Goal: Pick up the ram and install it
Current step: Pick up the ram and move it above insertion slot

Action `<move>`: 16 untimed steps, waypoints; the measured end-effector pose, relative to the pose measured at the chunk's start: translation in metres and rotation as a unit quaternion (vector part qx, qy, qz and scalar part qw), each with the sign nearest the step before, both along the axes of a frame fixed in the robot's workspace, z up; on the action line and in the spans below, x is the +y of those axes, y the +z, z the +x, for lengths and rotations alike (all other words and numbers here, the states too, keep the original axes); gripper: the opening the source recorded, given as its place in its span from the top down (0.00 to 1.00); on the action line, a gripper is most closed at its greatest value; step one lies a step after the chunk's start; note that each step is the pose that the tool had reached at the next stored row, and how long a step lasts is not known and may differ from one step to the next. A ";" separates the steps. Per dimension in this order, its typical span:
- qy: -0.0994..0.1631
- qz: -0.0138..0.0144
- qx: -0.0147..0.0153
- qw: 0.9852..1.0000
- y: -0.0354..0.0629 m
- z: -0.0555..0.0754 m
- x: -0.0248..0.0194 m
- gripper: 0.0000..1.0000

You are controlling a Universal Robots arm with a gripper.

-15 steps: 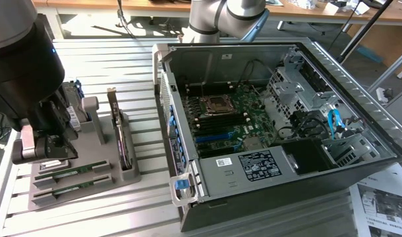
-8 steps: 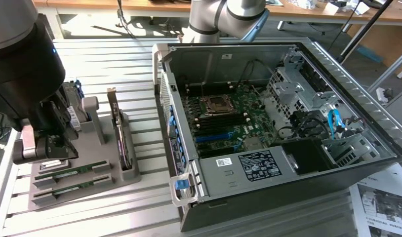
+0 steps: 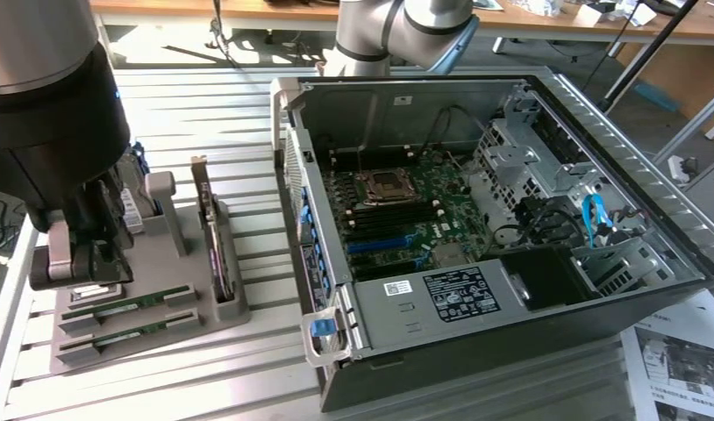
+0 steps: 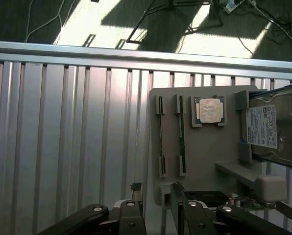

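- Hovering at the exterior view's lower left, the gripper hangs over a gray holder that rests on the slatted metal tabletop.
- In the wrist view the gripper has its dark fingers a narrow gap apart. They hold nothing, and the edge of the holder and the tabletop show between them.
- The two ram sticks lie side by side in parallel slots at the holder's end nearest the bottom edge of the exterior view, untouched by the fingers.
- The wrist view shows the ram sticks edge-on as two thin dark lines.
- Just beside them in the holder sits a square silver processor chip, and beyond that a hard drive.
- An expansion card stands upright in the holder on the side toward the computer case.
- The case lies open in the centre and right of the exterior view, its green motherboard exposed, well apart from the ram sticks.
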State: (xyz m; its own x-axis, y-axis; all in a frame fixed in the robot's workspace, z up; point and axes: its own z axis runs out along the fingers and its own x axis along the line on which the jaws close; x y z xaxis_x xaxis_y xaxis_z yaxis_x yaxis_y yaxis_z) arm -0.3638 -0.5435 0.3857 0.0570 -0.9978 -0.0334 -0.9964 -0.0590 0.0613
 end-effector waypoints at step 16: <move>0.000 0.000 0.000 1.000 -0.0228 0.000 0.0000 0.64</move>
State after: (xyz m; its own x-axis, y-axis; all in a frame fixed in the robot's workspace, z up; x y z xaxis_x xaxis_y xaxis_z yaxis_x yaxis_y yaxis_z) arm -0.3638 -0.5435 0.3629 0.0571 -0.9978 -0.0334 -0.9964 -0.0590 0.0614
